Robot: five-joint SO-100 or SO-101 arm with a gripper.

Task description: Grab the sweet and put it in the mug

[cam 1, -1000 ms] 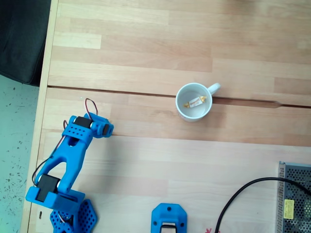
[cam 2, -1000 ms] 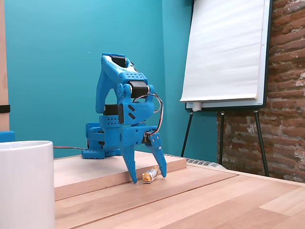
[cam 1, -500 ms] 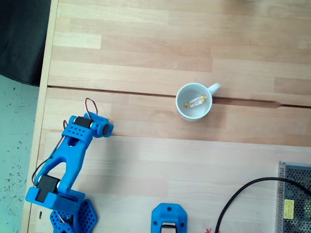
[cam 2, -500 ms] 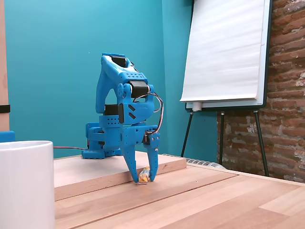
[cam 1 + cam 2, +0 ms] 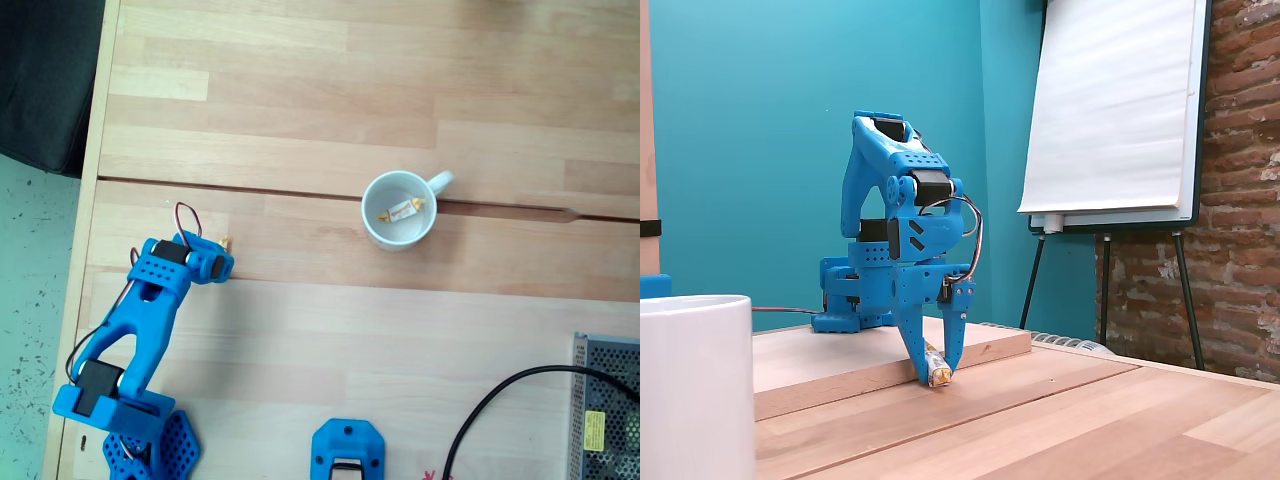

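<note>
**End effector clamped on sweet at bench level**

The blue end effector (image 5: 937,376) points down, its fingers pinched on the sweet (image 5: 937,373) against the wooden bench (image 5: 1060,420); the white mug (image 5: 399,211) stands well apart, a look-alike candy (image 5: 402,211) lying inside it.

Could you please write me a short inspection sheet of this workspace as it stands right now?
Surface: wooden table, planks with a long seam.
Job's things: sweet pinched at table level; white mug stands upright with a second sweet inside.
Clutter: blue part at the near edge; metal mesh box at the corner.
Grippers: gripper points down, shut on the sweet.
Cables: black cable beside the box; thin wires on the arm.
Surroundings: teal wall, flipchart on a stand, brick wall.
</note>
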